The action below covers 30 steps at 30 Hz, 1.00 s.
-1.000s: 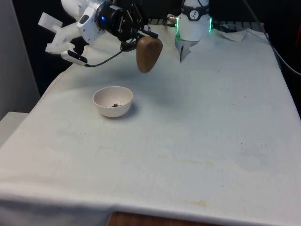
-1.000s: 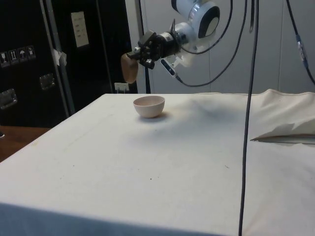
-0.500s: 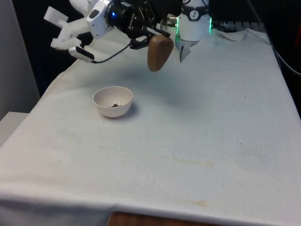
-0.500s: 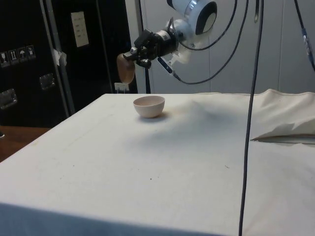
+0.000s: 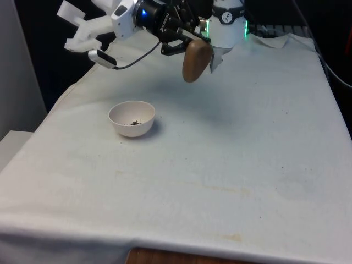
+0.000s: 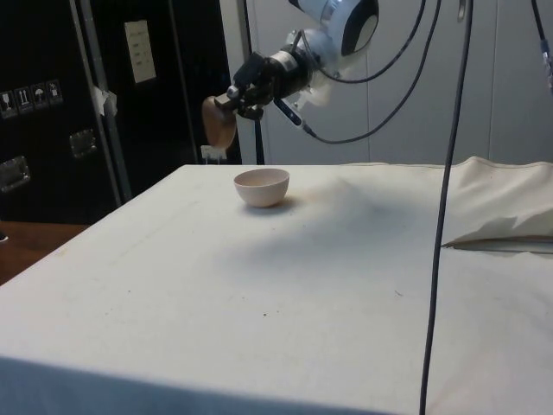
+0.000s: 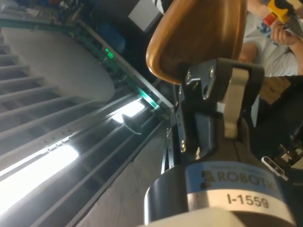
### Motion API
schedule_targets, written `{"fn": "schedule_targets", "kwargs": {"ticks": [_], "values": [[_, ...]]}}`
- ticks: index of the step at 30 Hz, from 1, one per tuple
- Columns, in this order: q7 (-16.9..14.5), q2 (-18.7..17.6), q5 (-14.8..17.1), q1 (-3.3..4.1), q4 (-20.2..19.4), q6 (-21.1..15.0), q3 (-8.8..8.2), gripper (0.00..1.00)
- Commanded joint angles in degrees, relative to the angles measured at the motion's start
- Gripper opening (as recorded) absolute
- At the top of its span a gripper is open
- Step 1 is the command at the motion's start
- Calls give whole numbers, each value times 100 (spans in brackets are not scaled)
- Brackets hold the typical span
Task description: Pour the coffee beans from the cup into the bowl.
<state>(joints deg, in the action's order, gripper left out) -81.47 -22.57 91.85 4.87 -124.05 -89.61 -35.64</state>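
Covering the bench: a white cloth (image 5: 231,143), a few dark specks on it.
Bowl: white bowl (image 5: 132,118) sits on the cloth towards the bench's far end, on the front view's left; a small dark heap of coffee beans (image 5: 132,122) lies in its bottom.
Cup: brown cup (image 5: 196,60) hangs in the air, tipped over, well above the cloth and off to the bowl's far side, towards the front view's right.
Gripper: black gripper (image 5: 184,39) is clamped on the cup.
Person: a sleeve and a hand (image 7: 284,30) show past the cup in the wrist view.

cup (image 7: 199,38) top cut off, person (image 7: 265,42) partly cropped
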Motion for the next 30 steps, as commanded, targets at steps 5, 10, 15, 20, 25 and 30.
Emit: {"fn": "schedule_targets", "kwargs": {"ticks": [5,10,15,20,25,30], "values": [[-97,172,-149,74,-115,-384,97,0],[-189,252,-252,69,-166,-573,201,0],[-269,298,-309,69,-206,-716,281,0],[-367,372,-418,69,-258,-928,395,0],[-447,424,-504,69,-304,-1123,504,0],[-521,470,-567,63,-350,-1301,607,0]]}}
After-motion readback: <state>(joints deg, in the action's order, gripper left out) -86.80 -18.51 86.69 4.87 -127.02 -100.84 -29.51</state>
